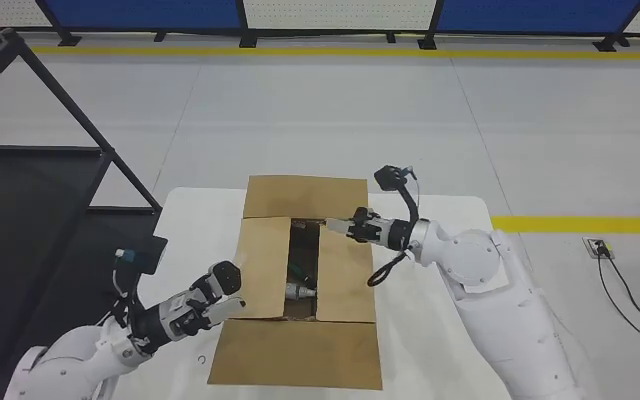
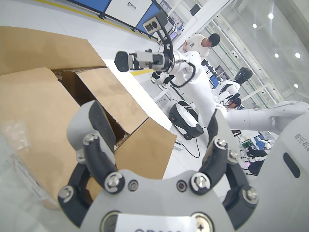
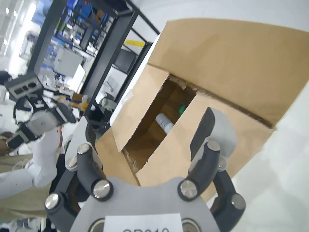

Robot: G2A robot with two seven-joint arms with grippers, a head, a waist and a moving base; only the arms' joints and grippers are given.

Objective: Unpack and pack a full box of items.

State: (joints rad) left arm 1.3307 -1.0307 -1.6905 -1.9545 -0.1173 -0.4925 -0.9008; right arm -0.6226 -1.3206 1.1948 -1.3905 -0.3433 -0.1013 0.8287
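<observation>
box [image 1: 296,357] opening: narrow slot | obstacles: two inner flaps [image 1: 346,282] (half-closed)

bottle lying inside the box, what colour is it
White. The bottle shows best in the right wrist view.

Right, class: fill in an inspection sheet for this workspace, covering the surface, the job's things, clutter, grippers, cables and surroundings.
Surface: white table, carrying one box.
Job's things: cardboard box, end flaps folded out, side flaps partly over the opening; inside, a white bottle and a green item.
Clutter: one tiny thing beside the box, too small to identify.
Grippers: left gripper at the box's side, fingers open; right gripper over a side flap, fingers open; both empty.
Cables: black loop at the right wrist; floor cable from a socket.
Surroundings: black frame, yellow floor line, blue panels.
</observation>
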